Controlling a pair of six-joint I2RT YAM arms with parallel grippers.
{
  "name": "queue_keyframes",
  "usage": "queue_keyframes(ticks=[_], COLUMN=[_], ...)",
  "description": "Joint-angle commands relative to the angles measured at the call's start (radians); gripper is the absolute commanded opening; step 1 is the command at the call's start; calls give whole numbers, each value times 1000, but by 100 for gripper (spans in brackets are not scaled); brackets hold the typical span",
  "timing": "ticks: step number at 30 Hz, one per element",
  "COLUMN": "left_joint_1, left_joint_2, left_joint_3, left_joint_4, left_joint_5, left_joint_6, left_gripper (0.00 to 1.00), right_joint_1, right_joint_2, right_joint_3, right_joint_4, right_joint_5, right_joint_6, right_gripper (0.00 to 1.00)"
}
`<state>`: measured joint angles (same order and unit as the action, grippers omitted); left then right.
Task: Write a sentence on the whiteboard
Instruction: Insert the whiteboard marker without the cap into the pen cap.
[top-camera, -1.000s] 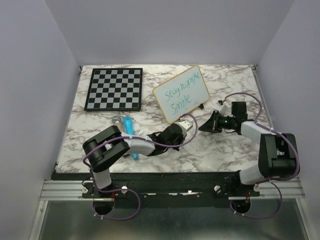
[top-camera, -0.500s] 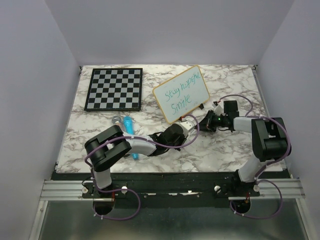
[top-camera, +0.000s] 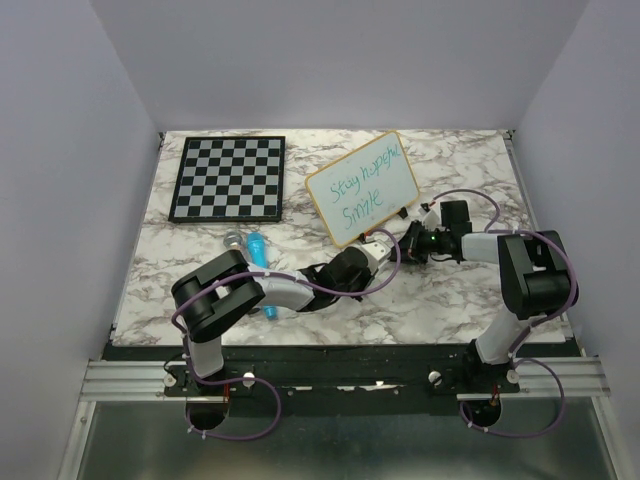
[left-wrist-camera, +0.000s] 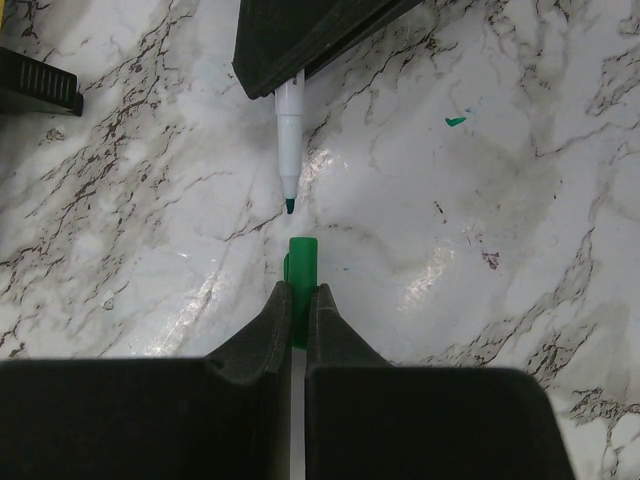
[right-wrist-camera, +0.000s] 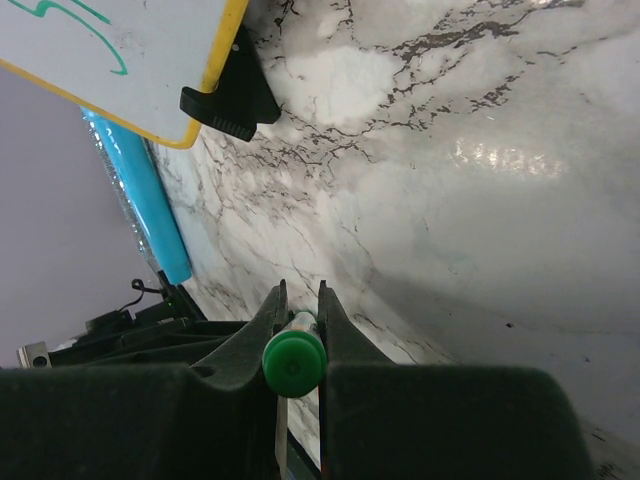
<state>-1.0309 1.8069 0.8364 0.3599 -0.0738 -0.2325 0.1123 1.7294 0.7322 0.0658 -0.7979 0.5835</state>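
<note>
The whiteboard (top-camera: 362, 188) stands tilted on a black stand at the table's middle back. On it is the sentence (top-camera: 362, 192), green handwriting in two lines. My left gripper (top-camera: 382, 246) (left-wrist-camera: 300, 288) is shut on a green marker cap (left-wrist-camera: 301, 275). My right gripper (top-camera: 408, 243) (right-wrist-camera: 298, 290) is shut on the marker (right-wrist-camera: 293, 362), whose green back end faces the right wrist camera. In the left wrist view the marker's white nose and dark tip (left-wrist-camera: 288, 140) point at the cap, a short gap apart. Both grippers sit low over the marble, just in front of the board.
A black-and-white chessboard (top-camera: 228, 178) lies at the back left. A blue cylinder (top-camera: 256, 250) (right-wrist-camera: 150, 210) with a silver end rests under the left arm. The stand's black foot (right-wrist-camera: 225, 100) sticks out under the board's corner. A green ink smear (left-wrist-camera: 455, 121) marks the marble.
My right gripper has swung left and lower with the marker, closing in on the left gripper and its cap. The left arm has barely shifted.
</note>
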Motion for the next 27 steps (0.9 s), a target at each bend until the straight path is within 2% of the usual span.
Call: queue_keyframes(ticks=[1, 27], left_joint_1=[-14, -12], left_joint_2=[68, 68], left_joint_3=[-43, -43], left_joint_4=[-173, -173], left_joint_5=[37, 42], left_joint_6=[-1, -1], left_gripper=[0, 0], right_joint_1=[1, 0], right_joint_2=[19, 35], right_joint_3=[13, 9], right_joint_4=[2, 15], right_joint_5=[25, -46], right_joint_6=[3, 30], right_gripper=[1, 1])
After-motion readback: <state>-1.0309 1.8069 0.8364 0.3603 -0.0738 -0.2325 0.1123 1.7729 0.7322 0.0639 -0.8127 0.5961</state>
